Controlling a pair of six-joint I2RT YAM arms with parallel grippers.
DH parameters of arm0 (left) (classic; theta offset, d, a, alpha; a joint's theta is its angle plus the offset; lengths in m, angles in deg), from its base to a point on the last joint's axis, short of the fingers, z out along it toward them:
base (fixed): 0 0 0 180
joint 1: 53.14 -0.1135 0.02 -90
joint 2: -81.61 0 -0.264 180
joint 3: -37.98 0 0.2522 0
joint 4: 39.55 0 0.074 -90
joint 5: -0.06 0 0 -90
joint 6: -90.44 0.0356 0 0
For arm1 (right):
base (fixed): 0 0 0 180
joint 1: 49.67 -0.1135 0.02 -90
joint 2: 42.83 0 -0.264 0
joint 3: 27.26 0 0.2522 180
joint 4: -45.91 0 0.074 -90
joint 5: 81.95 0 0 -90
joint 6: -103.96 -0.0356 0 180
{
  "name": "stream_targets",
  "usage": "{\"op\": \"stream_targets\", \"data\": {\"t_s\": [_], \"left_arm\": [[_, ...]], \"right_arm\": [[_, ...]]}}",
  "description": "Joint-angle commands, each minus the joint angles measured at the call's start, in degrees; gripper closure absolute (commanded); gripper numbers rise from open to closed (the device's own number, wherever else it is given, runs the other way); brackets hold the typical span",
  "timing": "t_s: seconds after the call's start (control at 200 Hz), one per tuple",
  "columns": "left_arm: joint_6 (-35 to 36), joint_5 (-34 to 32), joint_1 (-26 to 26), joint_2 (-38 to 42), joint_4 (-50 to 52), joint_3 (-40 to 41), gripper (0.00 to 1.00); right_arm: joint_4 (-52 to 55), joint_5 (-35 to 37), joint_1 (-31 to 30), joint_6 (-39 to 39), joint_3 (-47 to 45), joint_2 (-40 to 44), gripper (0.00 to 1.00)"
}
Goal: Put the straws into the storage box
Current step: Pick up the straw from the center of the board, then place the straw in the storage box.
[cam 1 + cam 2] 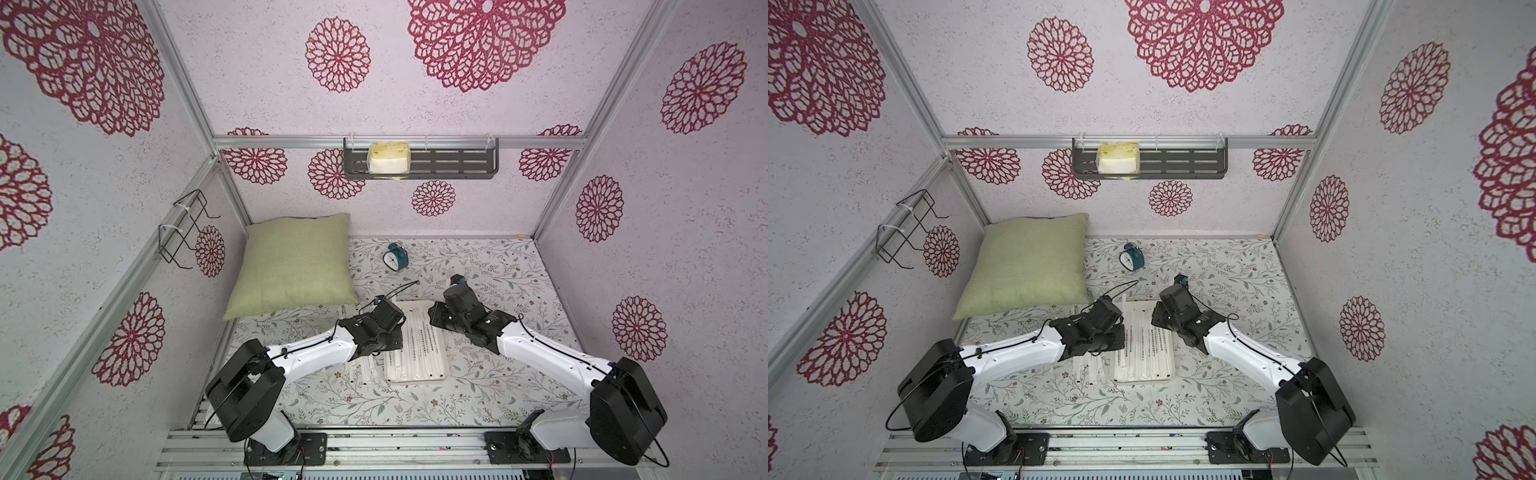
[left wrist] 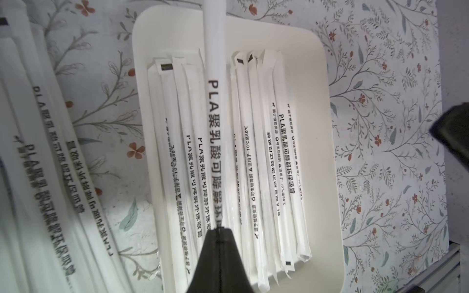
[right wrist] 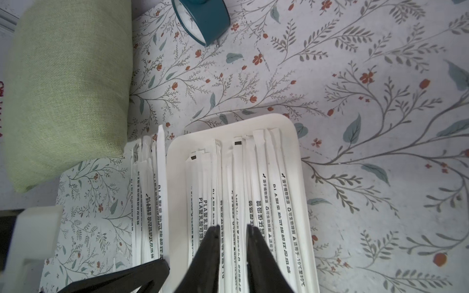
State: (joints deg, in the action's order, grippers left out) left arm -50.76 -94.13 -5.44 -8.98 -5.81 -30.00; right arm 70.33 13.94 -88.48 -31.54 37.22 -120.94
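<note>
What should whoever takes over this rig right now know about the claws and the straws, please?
Left claw: shut on one straw, held above the storage box.
Right claw: open, empty, over the box.
Done: many straws lie in the box.
Left: release the held one, then move the loose pile lying on the table beside the box, on the left arm's side.

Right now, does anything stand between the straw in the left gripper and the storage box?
Nothing visible does. The left gripper holds the straw right above the storage box, and under it lie only the stored straws already inside.
</note>
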Motion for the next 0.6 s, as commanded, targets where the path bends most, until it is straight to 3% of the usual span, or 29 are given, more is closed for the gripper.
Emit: {"op": "stream_targets", "data": {"t_s": [0.0, 0.41, 0.595], "left_arm": [[-1.4, 1.6, -0.1, -1.2, -2.0, 1.1, 0.96], [-0.7, 1.1, -0.5, -4.8, 0.0, 2.6, 0.93], [0.3, -1.5, -0.4, -4.5, 4.0, 0.9, 0.77]], "right_arm": [[0.5, 0.2, 0.5, 1.0, -0.7, 0.9, 0.76], [-0.1, -0.8, 0.5, 1.7, 0.8, -1.0, 0.76], [0.0, -0.8, 0.5, 1.7, 0.8, -0.8, 0.76]]}}
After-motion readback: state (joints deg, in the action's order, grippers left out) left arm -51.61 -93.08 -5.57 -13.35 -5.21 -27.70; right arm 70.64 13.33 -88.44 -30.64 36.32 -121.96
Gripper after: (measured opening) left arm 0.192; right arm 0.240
